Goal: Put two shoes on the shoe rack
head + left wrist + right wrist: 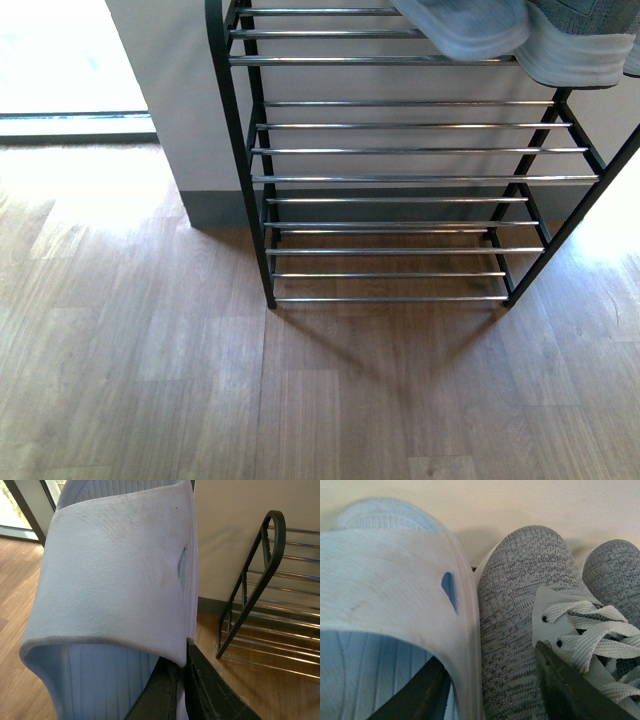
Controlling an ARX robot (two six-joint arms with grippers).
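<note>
left claw (181, 690) pinching pale slide (115, 575), right claw (490, 690) astride slide's edge, sneaker (520, 630) alongside

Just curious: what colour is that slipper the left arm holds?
Pale blue slide, clearest in the left wrist view.

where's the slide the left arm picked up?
In the left wrist view the pale blue slide is clamped at its strap edge by the left gripper, held above the wood floor and at the top of the shoe rack.

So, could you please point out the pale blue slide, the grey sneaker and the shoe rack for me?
pale blue slide (115, 575): left wrist view, on its upper strap.
grey sneaker (520, 595): right wrist view, on its knit toe.
shoe rack (420, 178): front view, on a middle-tier chrome rod.
</note>
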